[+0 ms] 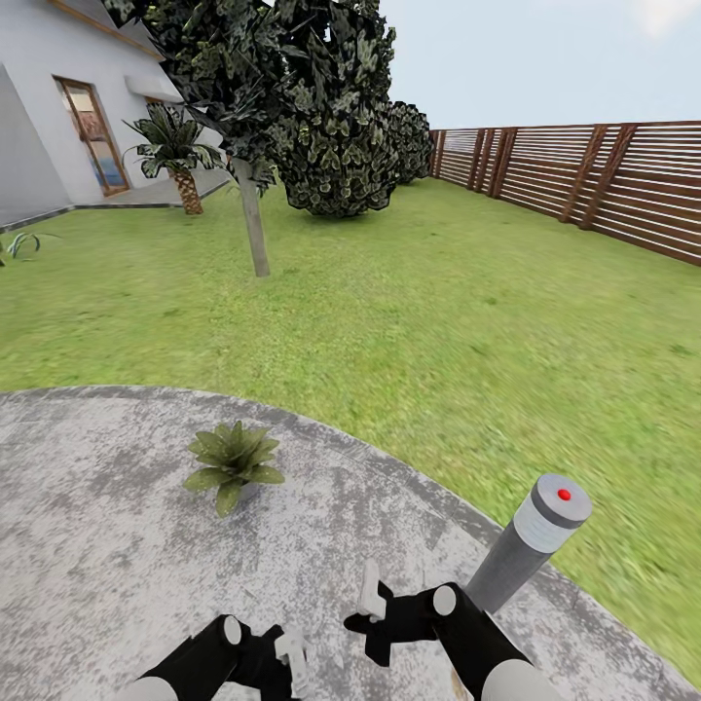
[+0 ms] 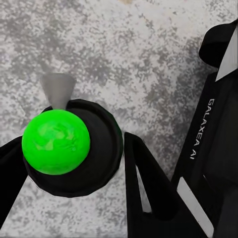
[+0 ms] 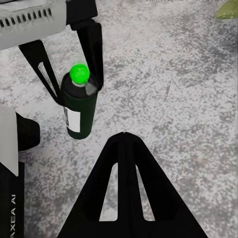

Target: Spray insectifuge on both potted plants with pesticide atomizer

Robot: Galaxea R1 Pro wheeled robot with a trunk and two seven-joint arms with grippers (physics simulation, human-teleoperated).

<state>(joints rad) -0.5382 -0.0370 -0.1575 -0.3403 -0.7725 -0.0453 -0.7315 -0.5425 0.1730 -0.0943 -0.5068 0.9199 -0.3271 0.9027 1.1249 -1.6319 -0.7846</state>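
Setting: a grey round paved patio (image 1: 88, 565) is seen in the near ground of the head view, bordered by green lawn (image 1: 458, 321).
Potted plant: one small rosette of pointed green leaves (image 1: 234, 461) stands on the patio, ahead of the arms and left of centre. A leaf tip (image 3: 227, 11) is seen at the edge of the right wrist view.
Pesticide atomizer: a dark cylindrical body (image 3: 80, 106) with a bright green round top (image 2: 55, 142) and a small grey nozzle (image 2: 58, 89) is seen. It is held upright above the patio surface. A pale label panel is seen on its side; no text on it can be read.
Left pincer: (image 2: 69, 158) clenched on the pesticide atomizer, with one dark finger (image 2: 144, 183) on each side of the body.
Right pincer: (image 3: 126, 148) seen beside the left one in the head view, well clear of the atomizer; whether it is released or clenched cannot be told.
Writing: "GALAXEA AI" is printed in white on the black arm housing (image 2: 201, 130); "AXEA AI" is read on the housing (image 3: 14, 210) in the right wrist view.
Bollard: a grey post with a red dot on top (image 1: 531, 545) stands at the right edge of the patio.
Far ground: a brown slatted fence (image 1: 604, 180) at right, a dense dark bush (image 1: 336, 127), a small palm (image 1: 177, 151) and a white house wall with a door (image 1: 92, 131) at left.
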